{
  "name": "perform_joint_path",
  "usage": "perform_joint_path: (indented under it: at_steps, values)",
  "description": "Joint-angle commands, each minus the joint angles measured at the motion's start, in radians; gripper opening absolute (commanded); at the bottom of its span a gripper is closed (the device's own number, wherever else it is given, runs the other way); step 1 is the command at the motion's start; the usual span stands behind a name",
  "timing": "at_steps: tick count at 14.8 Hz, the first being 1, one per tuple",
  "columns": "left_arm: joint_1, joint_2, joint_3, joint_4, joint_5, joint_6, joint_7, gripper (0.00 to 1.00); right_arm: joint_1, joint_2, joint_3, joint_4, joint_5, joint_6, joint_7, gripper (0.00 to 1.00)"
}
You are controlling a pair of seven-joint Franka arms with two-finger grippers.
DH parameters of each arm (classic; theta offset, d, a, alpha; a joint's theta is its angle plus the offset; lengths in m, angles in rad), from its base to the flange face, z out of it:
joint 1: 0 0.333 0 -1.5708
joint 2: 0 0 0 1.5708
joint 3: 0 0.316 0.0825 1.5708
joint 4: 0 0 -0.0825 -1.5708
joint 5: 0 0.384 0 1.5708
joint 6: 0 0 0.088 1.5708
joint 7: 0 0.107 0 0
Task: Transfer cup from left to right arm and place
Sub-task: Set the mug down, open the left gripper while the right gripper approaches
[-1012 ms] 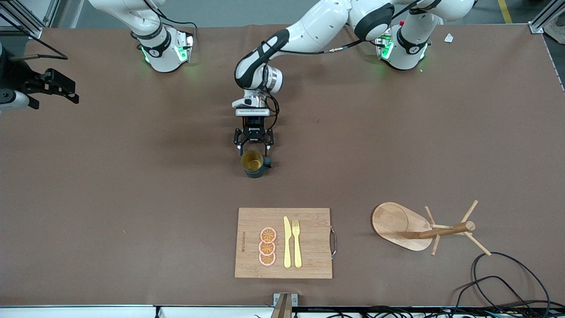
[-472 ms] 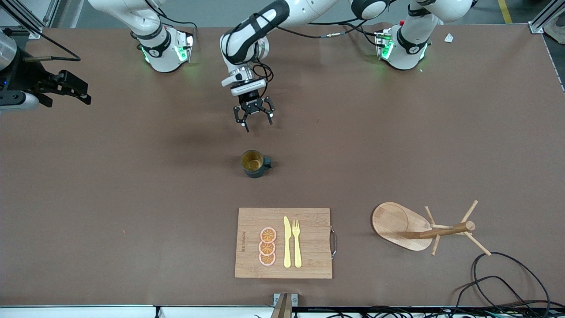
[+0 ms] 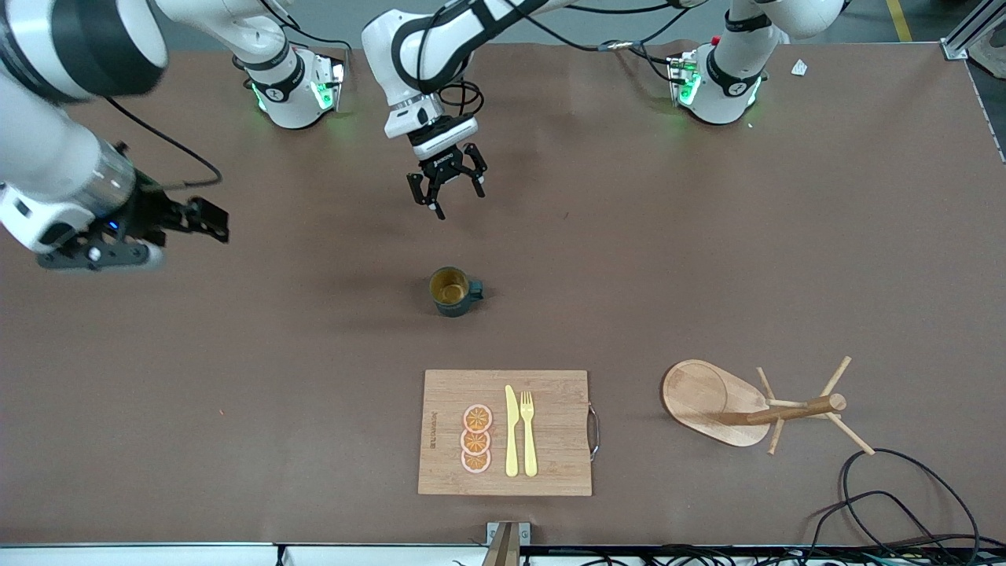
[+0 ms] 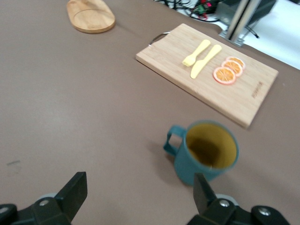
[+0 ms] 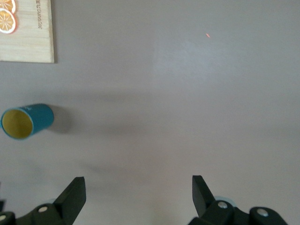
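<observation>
- The cup [image 3: 452, 292] stands upright on the brown bench [image 3: 707, 259], near the middle, free of both claws; its loop handle points toward the left arm's end of the bench, and the inside is yellowish-tan.
- The left claw [image 3: 446, 189] hangs in the air over bare bench, between the robot bases and the cup; its fingers [image 4: 75, 190] are spread wide and hold nothing; in the left wrist view the cup [image 4: 206, 152] shows beyond the right-hand fingertip but apart from it.
- The right claw [image 3: 206, 220] is over the right arm's end of the bench, well apart from the cup; in the right wrist view its fingers [image 5: 74, 193] are wide apart and empty, and the cup [image 5: 26, 121] is seen off to one side.
- A wooden cutting board [image 3: 550, 432] with a metal handle lies nearer to the front camera than the cup; on it are three orange slices [image 3: 476, 439], a yellow knife [image 3: 512, 431] and a yellow fork [image 3: 528, 432], side by side.
- A wooden peg rack [image 3: 750, 405] stands upright beside the board, toward the left arm's end; black cables [image 3: 904, 503] curl near that corner.
</observation>
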Motion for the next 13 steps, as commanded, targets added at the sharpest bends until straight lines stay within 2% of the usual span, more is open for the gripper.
perform_joint_path:
  at_steps: [1, 4, 9, 13]
  values:
    - [0.091, -0.094, -0.009, -0.033, -0.094, 0.020, 0.106, 1.00, 0.015, 0.044, -0.006, -0.006, 0.024, 0.060, 0.019, 1.00]
    - [0.193, -0.201, -0.009, -0.030, -0.264, 0.020, 0.332, 1.00, 0.061, 0.091, -0.006, -0.006, 0.029, 0.127, 0.097, 1.00]
    - [0.360, -0.367, -0.003, -0.034, -0.488, 0.005, 0.660, 1.00, 0.130, 0.166, -0.008, -0.005, 0.130, 0.224, 0.263, 1.00]
    - [0.510, -0.447, -0.003, -0.031, -0.543, -0.080, 0.936, 1.00, 0.265, 0.250, -0.009, -0.005, 0.118, 0.333, 0.457, 1.00]
